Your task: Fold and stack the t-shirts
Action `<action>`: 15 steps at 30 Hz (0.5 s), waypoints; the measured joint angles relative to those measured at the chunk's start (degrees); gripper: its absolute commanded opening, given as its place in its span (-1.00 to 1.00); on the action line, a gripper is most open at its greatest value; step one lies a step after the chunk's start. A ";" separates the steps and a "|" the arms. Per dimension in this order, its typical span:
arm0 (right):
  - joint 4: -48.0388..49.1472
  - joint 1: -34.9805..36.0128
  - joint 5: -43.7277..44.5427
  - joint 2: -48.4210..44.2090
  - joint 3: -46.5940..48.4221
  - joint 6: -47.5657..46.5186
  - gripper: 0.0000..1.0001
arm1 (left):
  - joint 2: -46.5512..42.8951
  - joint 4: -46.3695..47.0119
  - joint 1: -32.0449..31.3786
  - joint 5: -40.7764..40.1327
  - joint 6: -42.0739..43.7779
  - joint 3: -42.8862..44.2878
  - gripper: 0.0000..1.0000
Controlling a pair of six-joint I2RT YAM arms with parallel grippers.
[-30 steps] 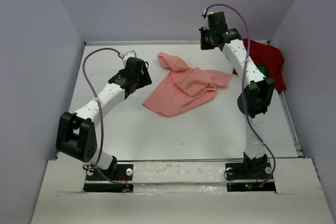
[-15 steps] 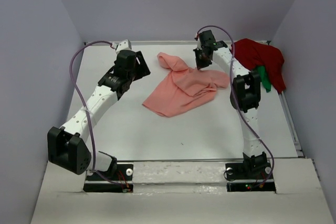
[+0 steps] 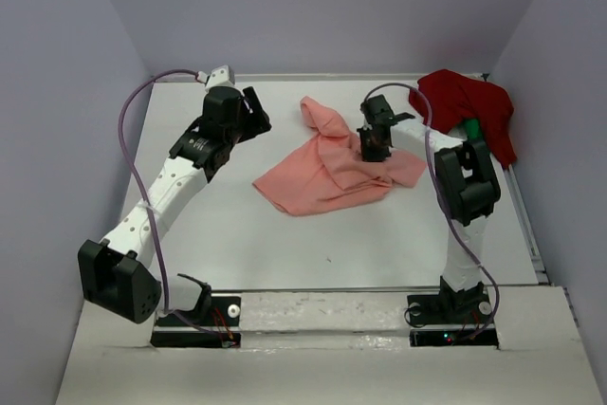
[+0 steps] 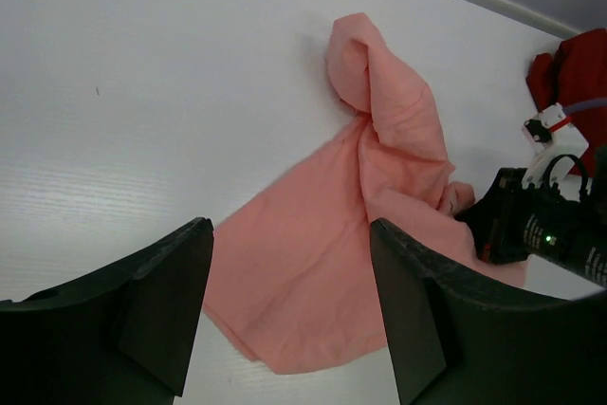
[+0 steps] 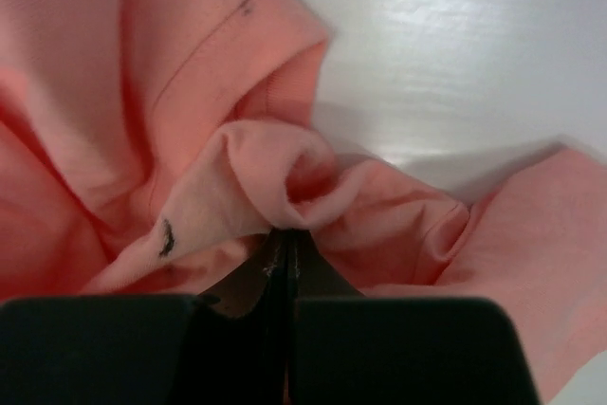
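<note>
The salmon-pink t-shirt (image 3: 322,173) (image 4: 322,263) lies crumpled in the middle of the white table (image 3: 285,244). My right gripper (image 3: 372,151) (image 5: 286,234) is shut, its tips pressed down into a bunched fold of this shirt (image 5: 142,92); no cloth shows between the jaws. My left gripper (image 3: 254,113) (image 4: 289,310) hovers open to the left of the shirt, with nothing between its fingers. A dark red t-shirt (image 3: 469,106) (image 4: 569,73) is heaped at the back right, and a strip of bright green t-shirt (image 3: 471,130) shows just under it.
Purple-grey walls close in the table on the left, back and right. The right arm's elbow (image 3: 467,177) stands near the dark red heap. A raised white ledge (image 3: 322,315) holds both arm bases at the near edge.
The right gripper came down from the back, still shut, onto the salmon-pink shirt and pushed its right part nearer and rightward. The left arm rose.
</note>
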 measured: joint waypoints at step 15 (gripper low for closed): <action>0.26 27.23 13.42 -18.84 -15.61 14.69 -0.93 | -2.01 -2.51 -0.04 -0.83 1.55 1.73 0.56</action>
